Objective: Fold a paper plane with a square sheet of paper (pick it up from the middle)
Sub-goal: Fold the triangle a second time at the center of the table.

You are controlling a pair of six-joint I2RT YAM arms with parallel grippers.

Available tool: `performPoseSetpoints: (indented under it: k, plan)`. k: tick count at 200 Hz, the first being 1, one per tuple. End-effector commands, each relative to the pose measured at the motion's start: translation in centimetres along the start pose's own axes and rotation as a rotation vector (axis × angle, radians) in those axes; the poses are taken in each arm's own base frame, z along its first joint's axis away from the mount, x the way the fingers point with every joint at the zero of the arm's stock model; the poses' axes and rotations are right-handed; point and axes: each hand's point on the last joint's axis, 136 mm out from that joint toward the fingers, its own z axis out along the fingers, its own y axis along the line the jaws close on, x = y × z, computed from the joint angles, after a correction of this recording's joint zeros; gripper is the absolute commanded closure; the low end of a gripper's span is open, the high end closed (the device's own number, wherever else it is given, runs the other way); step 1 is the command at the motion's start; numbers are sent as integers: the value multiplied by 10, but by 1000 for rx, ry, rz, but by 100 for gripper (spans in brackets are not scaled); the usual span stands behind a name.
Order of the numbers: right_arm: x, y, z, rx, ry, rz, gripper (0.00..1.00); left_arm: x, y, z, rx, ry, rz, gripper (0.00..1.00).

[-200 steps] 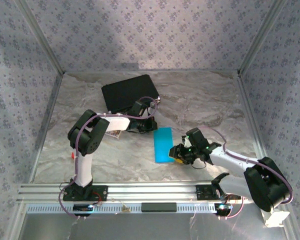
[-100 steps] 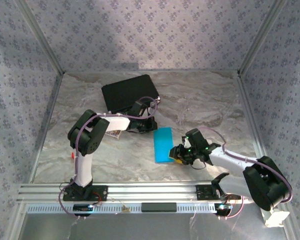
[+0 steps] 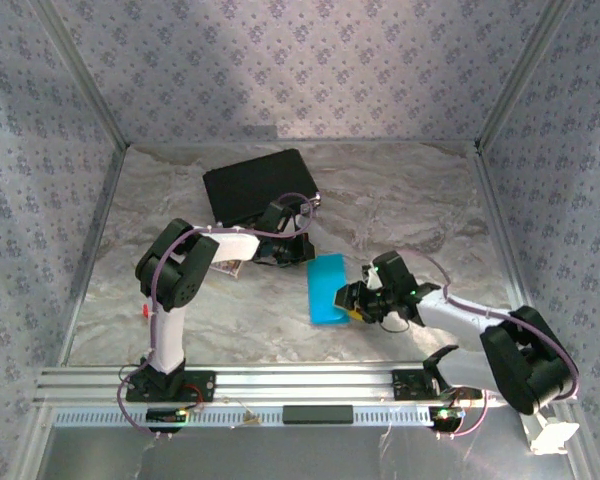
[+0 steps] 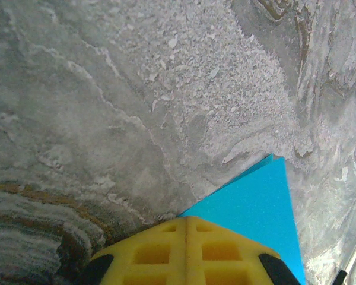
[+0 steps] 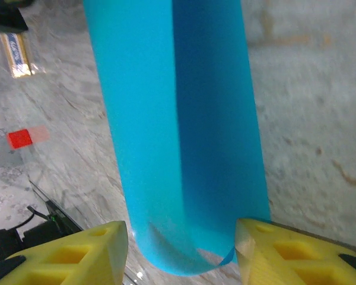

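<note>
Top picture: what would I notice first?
The bright blue paper, bent over on itself in the middle of the grey table. The yellow right fingers stand apart on either side of one end, and the yellow left fingers are shut over the other end. A black case lies behind.

White-black arms (image 3: 168, 335), purple cables (image 3: 428, 262)

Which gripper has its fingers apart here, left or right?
The right gripper: its yellow fingers stand apart either side of the curled bright cyan-blue paper sheet; the left gripper has them shut at the sheet's corner.
</note>
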Motion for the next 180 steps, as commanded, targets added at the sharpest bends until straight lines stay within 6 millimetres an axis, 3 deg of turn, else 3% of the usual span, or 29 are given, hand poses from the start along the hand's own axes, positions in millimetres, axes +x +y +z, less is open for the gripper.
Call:
performPoseSetpoints:
  k: [1, 53, 73, 107, 144, 166, 180]
  plan:
    - [-15, 20, 1, -83, 18, -60, 48, 26, 32, 12, -73, 85, -56, 96]
    - [-23, 24, 4, -129, 37, -94, 49, 25, 28, 12, -63, 84, -55, 96]
    - [-25, 20, 5, -126, 44, -89, 54, 24, 27, 11, -58, 82, -55, 96]
    - [-26, 0, 11, -64, 53, -65, 63, 19, 3, 5, 25, 86, -10, 89]
    - [-27, -6, 17, -65, 44, -54, 77, 7, -26, -11, 76, 66, 42, 77]
    - [-29, -7, 16, -51, 40, -55, 80, -3, -41, -32, 75, 2, 74, 54]
    - [-29, -7, 17, -52, 42, -56, 83, -5, -50, -45, 85, -19, 95, 47]
